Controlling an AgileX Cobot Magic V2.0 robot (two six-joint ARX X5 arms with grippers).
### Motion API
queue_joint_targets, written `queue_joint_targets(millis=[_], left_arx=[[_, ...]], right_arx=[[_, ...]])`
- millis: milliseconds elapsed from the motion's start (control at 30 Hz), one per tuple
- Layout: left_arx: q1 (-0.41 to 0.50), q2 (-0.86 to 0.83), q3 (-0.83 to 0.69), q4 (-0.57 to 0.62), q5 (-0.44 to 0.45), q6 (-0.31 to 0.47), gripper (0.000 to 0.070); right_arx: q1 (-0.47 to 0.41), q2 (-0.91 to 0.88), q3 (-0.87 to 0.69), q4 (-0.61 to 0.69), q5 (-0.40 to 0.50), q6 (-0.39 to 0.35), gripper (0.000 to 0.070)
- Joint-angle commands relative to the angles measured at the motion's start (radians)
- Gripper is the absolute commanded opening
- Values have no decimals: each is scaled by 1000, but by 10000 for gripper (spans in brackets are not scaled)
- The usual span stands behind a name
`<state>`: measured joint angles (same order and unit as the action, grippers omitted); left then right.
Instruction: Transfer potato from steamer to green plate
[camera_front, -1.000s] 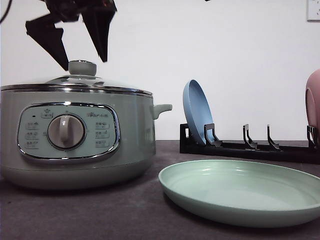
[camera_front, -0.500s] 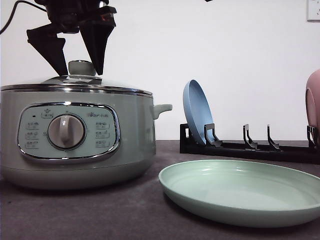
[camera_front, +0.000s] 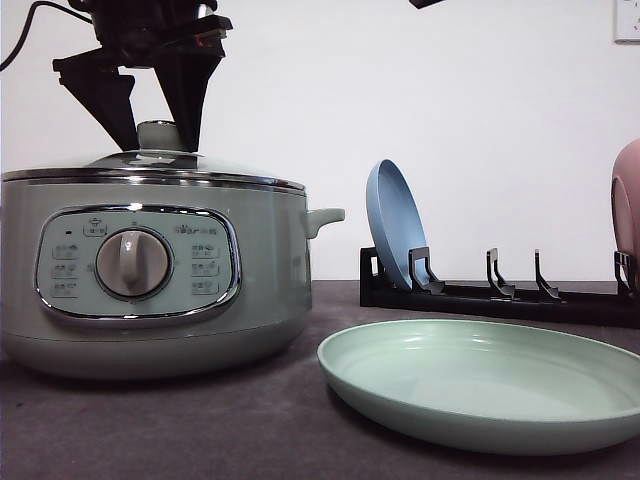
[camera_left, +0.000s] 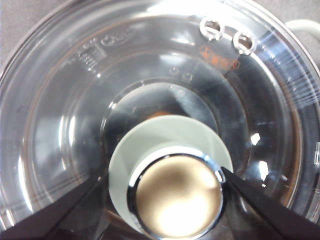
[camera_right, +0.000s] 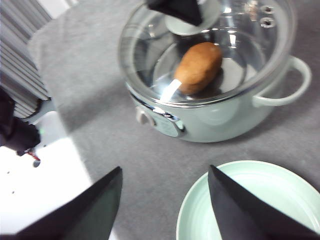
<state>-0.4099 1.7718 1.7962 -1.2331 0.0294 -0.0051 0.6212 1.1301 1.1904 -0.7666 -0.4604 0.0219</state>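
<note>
The steamer (camera_front: 262, 270) stands at the left with its glass lid (camera_left: 75, 100) on. Through the lid I see the orange-brown potato (camera_right: 199, 67) lying inside the steamer (camera_right: 215, 120). My left gripper (camera_front: 160, 125) is open, and its two black fingers straddle the lid's green knob (camera_front: 165, 136), one on each side. In the left wrist view the left gripper (camera_left: 167, 197) has a fingertip close to each side of the chrome-topped knob (camera_left: 172, 192). The green plate (camera_front: 450, 425) lies right of the steamer. My right gripper (camera_right: 165, 210) hangs open and empty above the table beside the green plate (camera_right: 260, 200).
A black dish rack (camera_front: 500, 298) stands behind the green plate, with a blue plate (camera_front: 392, 235) upright in it and a pink plate (camera_front: 627, 210) at the right edge. The steamer's side handle (camera_front: 325, 216) sticks out toward the rack. Dark grey cloth covers the table.
My left gripper has come down from above the lid, so that its fingers now flank the knob. The steamer, the plates and the rack have not moved.
</note>
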Motion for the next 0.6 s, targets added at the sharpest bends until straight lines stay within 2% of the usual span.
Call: queue_joint_targets(millis=[0, 200, 500, 567], left_arx=[[-5, 20, 33, -2, -10, 13, 421], [-5, 20, 34, 0, -12, 13, 312], [-5, 20, 35, -2, -12, 13, 296], [-5, 20, 35, -6, -12, 13, 224]], right_arx=[[6, 12, 16, 6, 2, -16, 339], [6, 12, 16, 6, 2, -16, 339], [6, 12, 16, 6, 4, -23, 339], [6, 12, 16, 6, 9, -23, 339]])
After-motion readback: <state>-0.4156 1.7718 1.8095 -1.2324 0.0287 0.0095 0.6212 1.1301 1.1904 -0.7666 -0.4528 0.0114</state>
